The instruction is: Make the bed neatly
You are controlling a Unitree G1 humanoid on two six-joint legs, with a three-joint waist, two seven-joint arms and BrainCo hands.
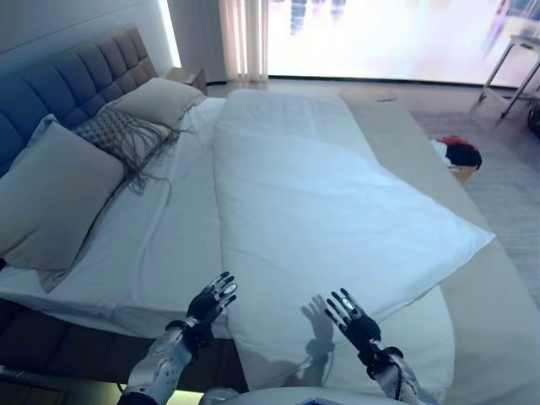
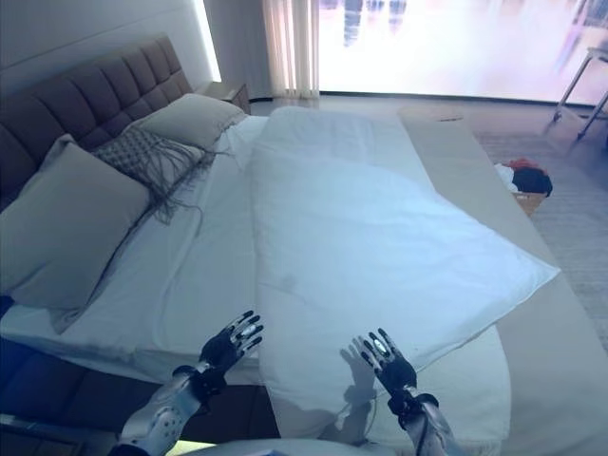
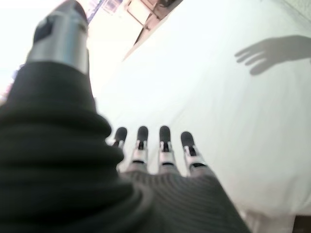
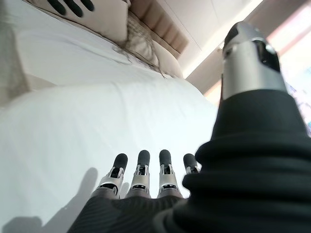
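A white duvet [image 1: 312, 202] lies spread along the bed, askew, with one corner [image 1: 485, 240] jutting over the right side. The bare white sheet [image 1: 160, 245] shows to its left. Two large beige pillows [image 1: 55, 198] [image 1: 160, 99] and a fringed grey cushion [image 1: 122, 135] rest against the tufted headboard [image 1: 80, 72]. My left hand [image 1: 211, 302] hovers open over the near edge where sheet meets duvet. My right hand [image 1: 353, 321] hovers open over the duvet's near end, its shadow on the cloth. Neither hand holds anything.
A beige bedspread or mattress edge [image 1: 498, 312] shows along the bed's right side. A box with dark and red clothes [image 1: 460, 156] sits on the floor to the right. A nightstand [image 1: 190, 78] stands by the headboard, and a metal-legged table [image 1: 515, 63] by the bright window.
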